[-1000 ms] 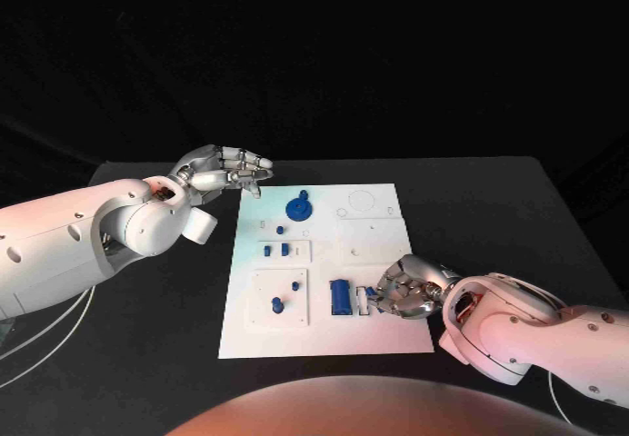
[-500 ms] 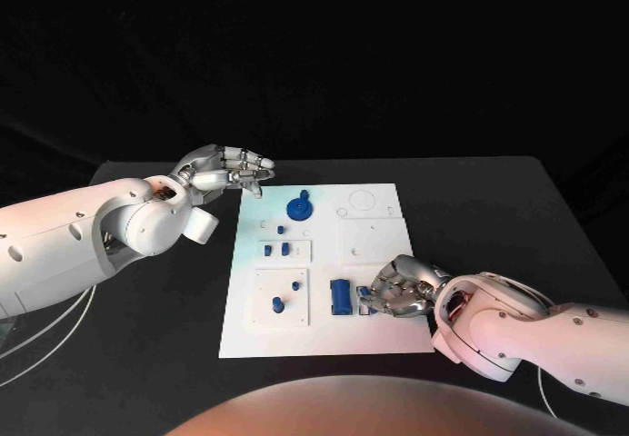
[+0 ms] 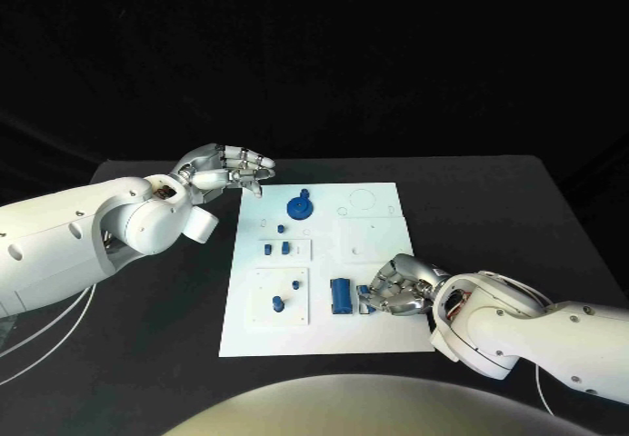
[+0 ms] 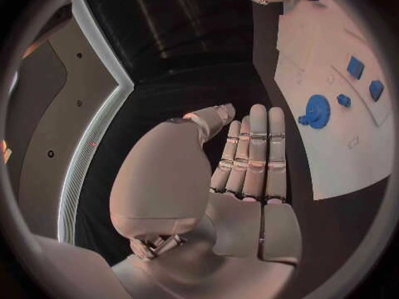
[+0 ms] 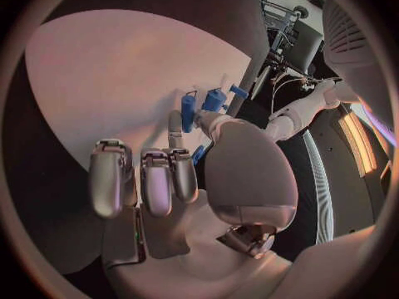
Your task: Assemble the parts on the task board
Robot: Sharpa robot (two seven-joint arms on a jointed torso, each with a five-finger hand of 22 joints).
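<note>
The white task board (image 3: 374,322) sits in the middle of the black worktop (image 3: 498,209), with the blue parts spread over it. There's a round gear-looking part (image 3: 300,208) near the far end, two small blocks (image 3: 276,248) in the middle, a couple of little pegs (image 3: 279,302) in the near-left plate and a long ribbed part (image 3: 341,295) near the front. The right hand (image 3: 397,288) is held above the board just beside that ribbed part, fingers curled in around a small blue piece (image 5: 212,101) at its fingertips. The left hand (image 3: 225,168) hangs over the worktop off the board's far-left corner, holding nothing, fingers straight and side by side.
</note>
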